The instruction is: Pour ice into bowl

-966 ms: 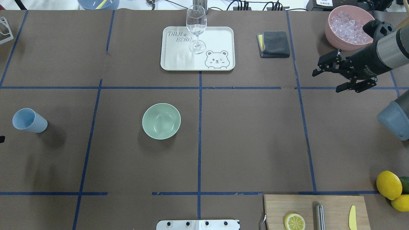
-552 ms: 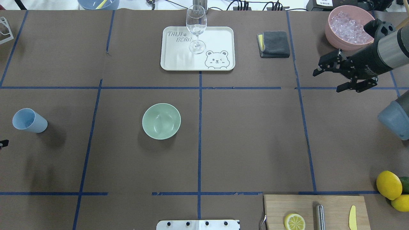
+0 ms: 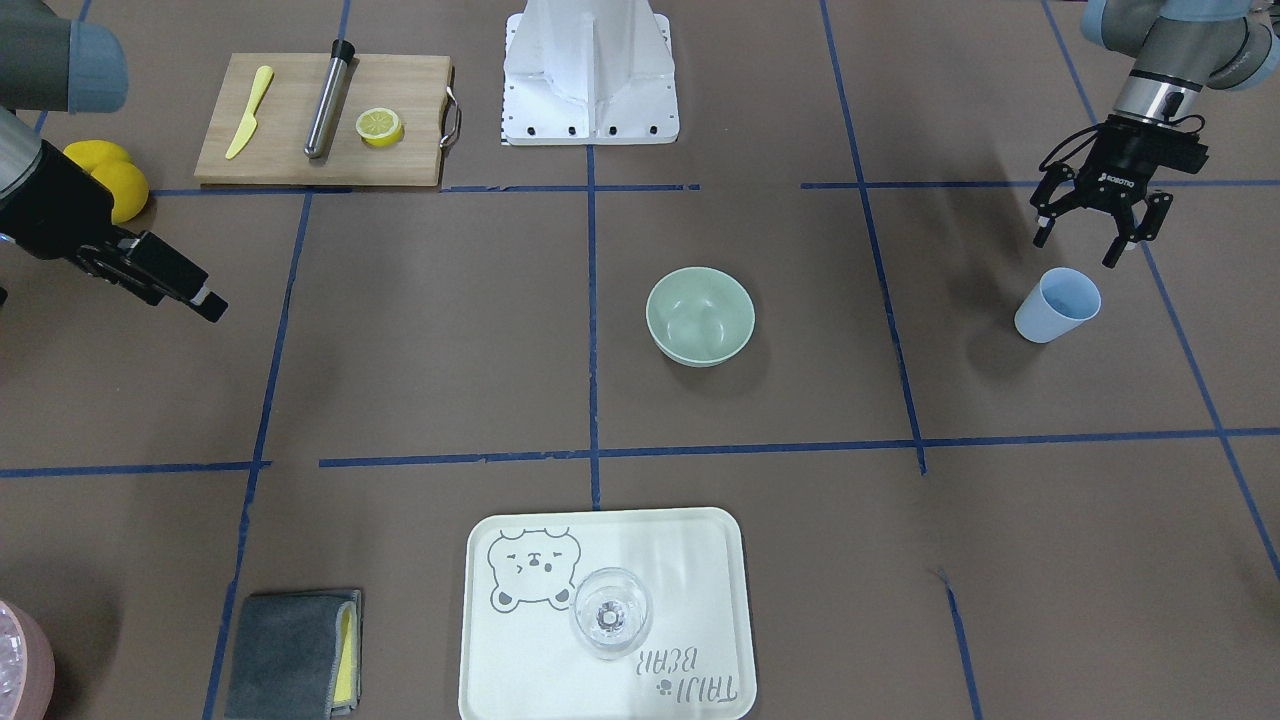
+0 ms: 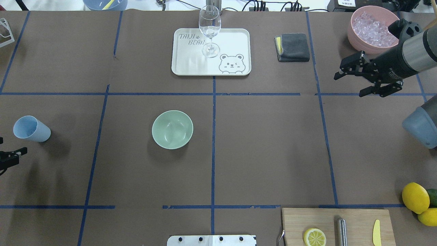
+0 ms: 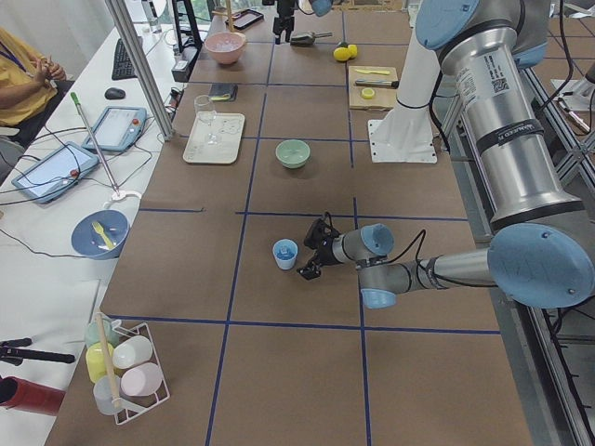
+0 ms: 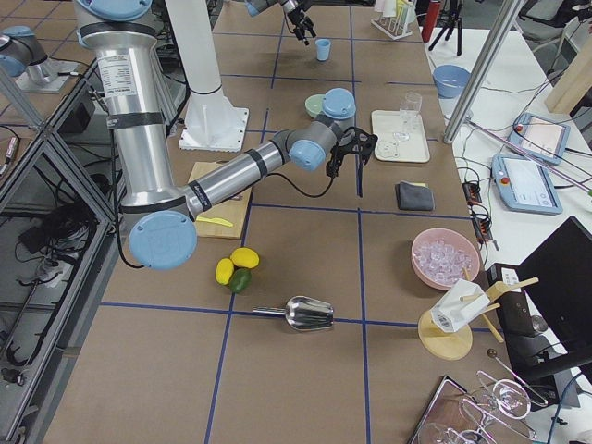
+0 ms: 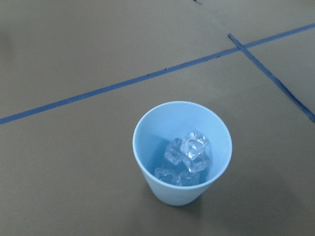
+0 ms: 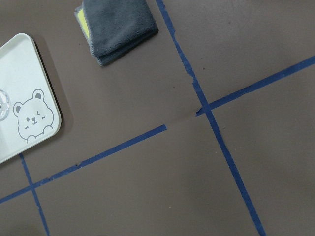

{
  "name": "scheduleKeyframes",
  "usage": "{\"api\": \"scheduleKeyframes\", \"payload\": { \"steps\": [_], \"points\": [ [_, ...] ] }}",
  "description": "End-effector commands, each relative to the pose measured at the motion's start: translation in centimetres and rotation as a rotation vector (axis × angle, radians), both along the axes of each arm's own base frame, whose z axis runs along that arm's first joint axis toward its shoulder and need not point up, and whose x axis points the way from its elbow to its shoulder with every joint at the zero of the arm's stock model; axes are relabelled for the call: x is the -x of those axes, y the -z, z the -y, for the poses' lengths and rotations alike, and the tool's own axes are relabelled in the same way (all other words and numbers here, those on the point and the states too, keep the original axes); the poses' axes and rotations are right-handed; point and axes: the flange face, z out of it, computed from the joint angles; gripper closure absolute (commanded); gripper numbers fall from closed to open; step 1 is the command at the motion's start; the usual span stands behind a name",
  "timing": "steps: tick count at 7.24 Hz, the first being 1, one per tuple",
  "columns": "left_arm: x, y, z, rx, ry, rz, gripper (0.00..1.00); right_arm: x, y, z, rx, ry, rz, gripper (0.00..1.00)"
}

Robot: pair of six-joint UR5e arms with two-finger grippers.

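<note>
The pale green bowl [image 4: 172, 129] stands upright near the table's middle, nothing in it; it also shows as the bowl [image 3: 700, 316]. The ice [image 7: 187, 152] is a few clear cubes at the bottom of the upright blue cup [image 7: 147, 147], which stands at the table's left, the cup [image 4: 31, 128]. My left gripper [image 3: 1076, 247] hangs open just on the robot's side of the cup [image 3: 1058, 305], holding nothing. My right gripper [image 4: 349, 86] is open and holds nothing, hovering at the far right near the pink container.
A pink container [image 4: 355, 34] of ice sits at the back right. A wine glass [image 4: 209, 30] stands on a white tray [image 4: 232, 37], a grey cloth [image 4: 293, 47] beside it. The cutting board [image 4: 297, 225] with half a lemon and lemons [image 4: 415, 197] lie front right.
My left gripper has come into the overhead view at the left edge, below the blue cup. My right gripper has hardly moved.
</note>
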Motion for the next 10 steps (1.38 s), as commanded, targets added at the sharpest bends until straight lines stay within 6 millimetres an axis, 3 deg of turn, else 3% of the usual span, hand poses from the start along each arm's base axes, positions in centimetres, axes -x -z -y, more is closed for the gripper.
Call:
{"api": "scheduleKeyframes", "payload": {
  "steps": [1, 3, 6, 8, 10],
  "points": [
    [-0.8, -0.6, 1.3, -0.025, 0.092, 0.002, 0.01, 0.0, 0.2, 0.0, -0.005, -0.001, 0.002, 0.00],
    [-0.3, -1.0, 1.1, -0.065, 0.137, -0.031, 0.01, 0.0, 0.2, 0.0, -0.006, -0.001, 0.002, 0.00],
    [-2.7, -0.1, 0.8, -0.105, 0.165, -0.039, 0.01, 0.0, 0.4, 0.0, -0.007, -0.001, 0.005, 0.00],
    [-3.1, -3.2, 0.6, -0.126, 0.340, 0.014, 0.01, 0.0, 0.6, 0.0, -0.011, -0.001, 0.007, 0.00],
    [-5.8, -2.2, 0.6, -0.122, 0.366, -0.045, 0.01, -0.1, 0.5, 0.0, -0.008, -0.002, 0.006, 0.00]
  ]
}}
